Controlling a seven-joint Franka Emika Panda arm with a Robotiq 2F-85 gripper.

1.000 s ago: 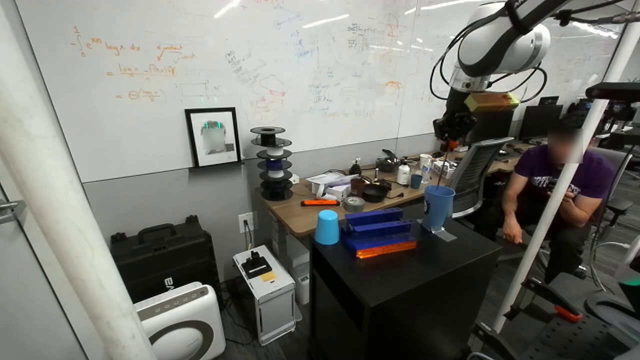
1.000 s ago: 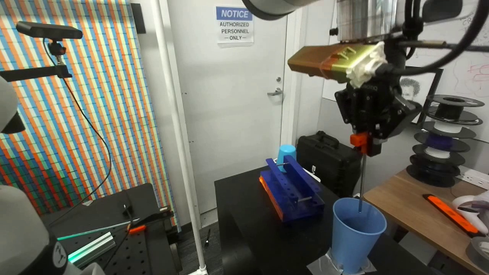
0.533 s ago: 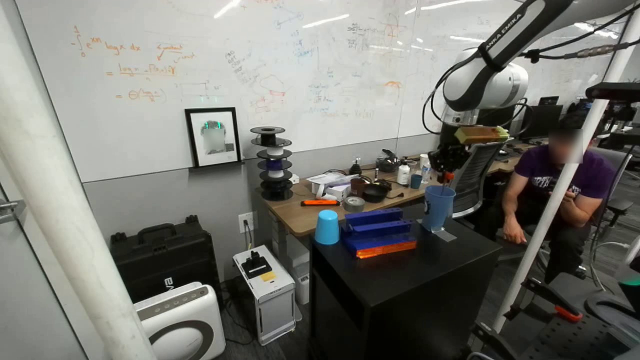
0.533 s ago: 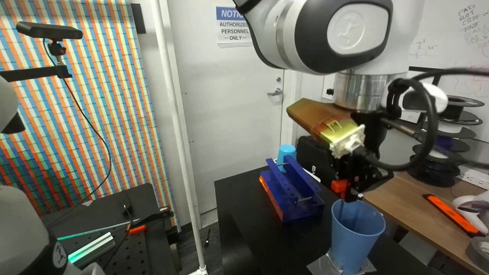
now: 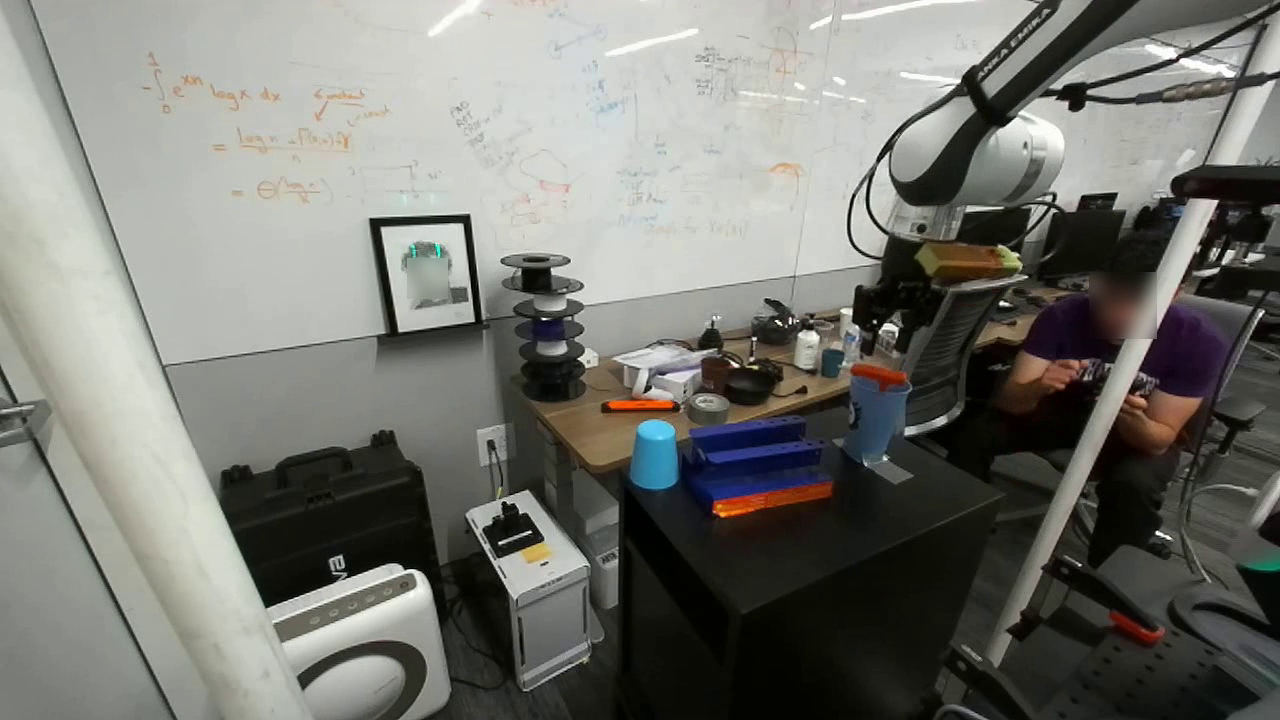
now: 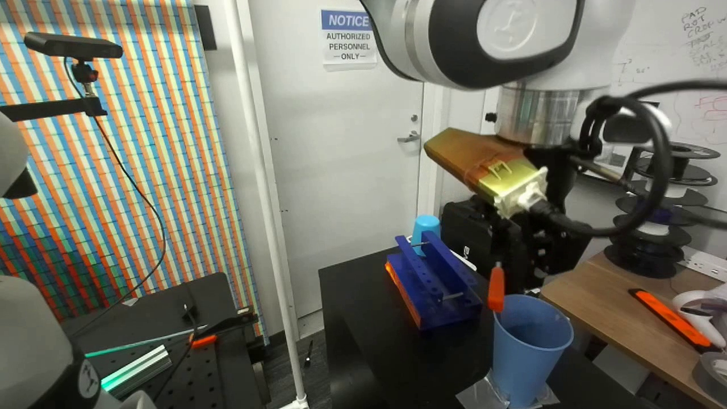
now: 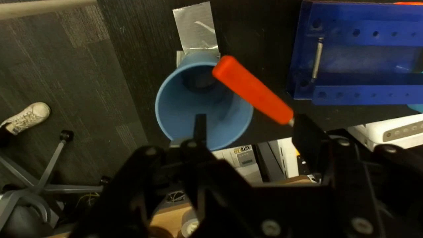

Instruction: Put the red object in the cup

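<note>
two fingers [image 7: 200, 127] well apart, our gripper [image 7: 251, 119] clamped on nothing; red tool [image 7: 252, 91] slants over rim of cup [image 6: 522, 363], not inside, contact unclear. tape [image 7: 195, 26] at base prob there so we don't topple it.

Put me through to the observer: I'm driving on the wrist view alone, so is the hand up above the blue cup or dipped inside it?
Observer: Above. In an exterior view, the hand hangs higher than the blue cup.
Operator: And the red handle, is it down inside?
Observer: No. In an exterior view it appears about level with the top of the blue cup; whether it is resting there, I can't tell.
</note>
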